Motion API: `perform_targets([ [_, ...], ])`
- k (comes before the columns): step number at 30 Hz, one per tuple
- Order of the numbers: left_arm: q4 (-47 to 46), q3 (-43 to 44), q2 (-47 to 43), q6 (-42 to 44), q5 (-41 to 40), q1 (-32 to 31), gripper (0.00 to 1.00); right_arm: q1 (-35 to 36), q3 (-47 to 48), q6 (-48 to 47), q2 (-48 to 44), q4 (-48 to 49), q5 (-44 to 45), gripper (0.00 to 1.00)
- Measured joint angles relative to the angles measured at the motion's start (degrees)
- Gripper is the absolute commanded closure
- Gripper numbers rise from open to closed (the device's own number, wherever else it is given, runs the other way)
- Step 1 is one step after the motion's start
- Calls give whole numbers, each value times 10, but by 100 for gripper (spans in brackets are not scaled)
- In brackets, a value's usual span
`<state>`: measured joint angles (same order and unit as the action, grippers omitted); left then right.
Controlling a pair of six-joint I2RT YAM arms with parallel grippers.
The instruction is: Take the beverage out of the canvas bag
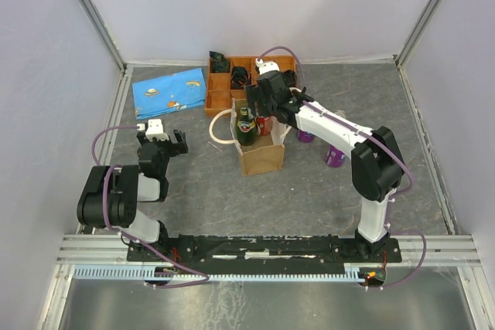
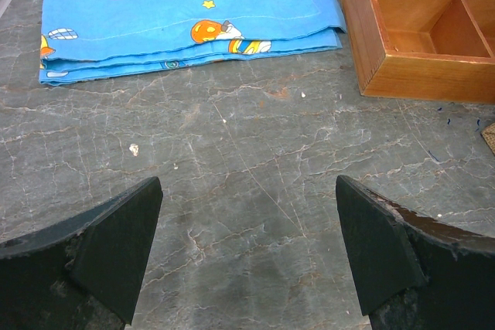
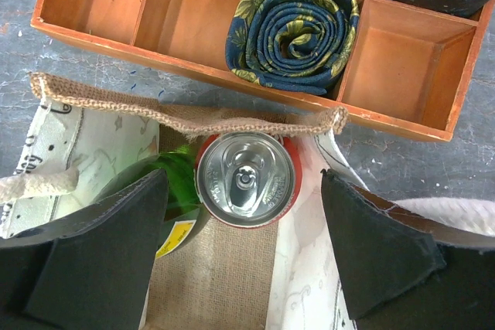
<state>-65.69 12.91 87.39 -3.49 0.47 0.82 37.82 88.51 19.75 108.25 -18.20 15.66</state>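
Grey table (image 1: 309, 199), pale walls (image 1: 255, 5), canvas bag (image 1: 261, 158)

Coarse, rough-woven burlap is seen at the rim of the canvas bag (image 3: 232, 120), with a smoother cream lining inside. The can (image 3: 246, 179) is topped in bright metal, and glossy green glass is shown by the bottle (image 3: 178, 179) at its nine o'clock. At twelve o'clock, the tray (image 3: 193, 28) is of smooth orange-brown wood.
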Motion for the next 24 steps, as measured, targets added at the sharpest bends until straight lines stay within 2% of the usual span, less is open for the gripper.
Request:
perform_targets([
  [24, 0, 0, 0, 0, 0, 0, 1, -4, 20, 28, 56, -21, 14, 13],
])
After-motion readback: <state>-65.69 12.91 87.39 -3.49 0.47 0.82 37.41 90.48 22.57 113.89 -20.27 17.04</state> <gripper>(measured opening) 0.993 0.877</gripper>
